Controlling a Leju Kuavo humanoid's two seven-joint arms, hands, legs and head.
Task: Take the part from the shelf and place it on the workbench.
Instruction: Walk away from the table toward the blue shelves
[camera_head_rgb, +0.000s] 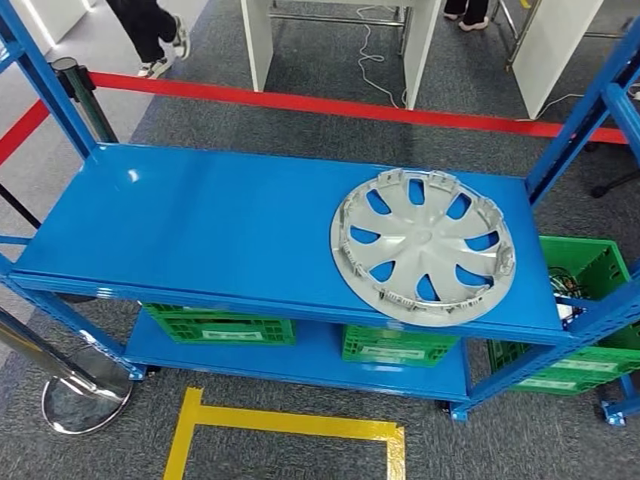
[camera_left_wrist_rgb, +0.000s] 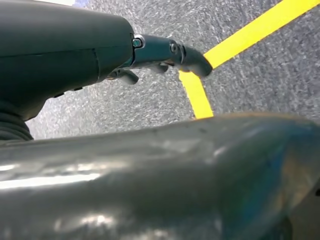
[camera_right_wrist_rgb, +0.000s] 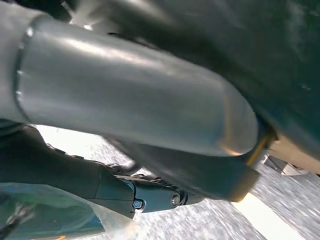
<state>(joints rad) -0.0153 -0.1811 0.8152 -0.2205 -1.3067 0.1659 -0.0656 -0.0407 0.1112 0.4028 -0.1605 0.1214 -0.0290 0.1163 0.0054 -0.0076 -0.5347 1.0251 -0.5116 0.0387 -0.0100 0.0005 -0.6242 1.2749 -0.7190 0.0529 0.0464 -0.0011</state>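
A grey wheel cover (camera_head_rgb: 423, 247) lies flat on the blue shelf (camera_head_rgb: 189, 225); green crates (camera_head_rgb: 219, 325) sit below. Left hand (camera_left_wrist_rgb: 166, 55) hangs empty with fingers apart; the right hand's (camera_right_wrist_rgb: 151, 195) grip I cannot tell.

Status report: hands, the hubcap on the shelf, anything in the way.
Left hand hanging, holding nothing. Right hand unclear. Hubcap flat on shelf top, untouched. Nothing blocking it.

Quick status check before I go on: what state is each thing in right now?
wheel cover: lying flat on the top shelf, inner side up, untouched.
left hand: hanging over the floor, holding nothing.
right hand: hanging low, fingers hard to read.
green crates: sitting on the lower shelf.
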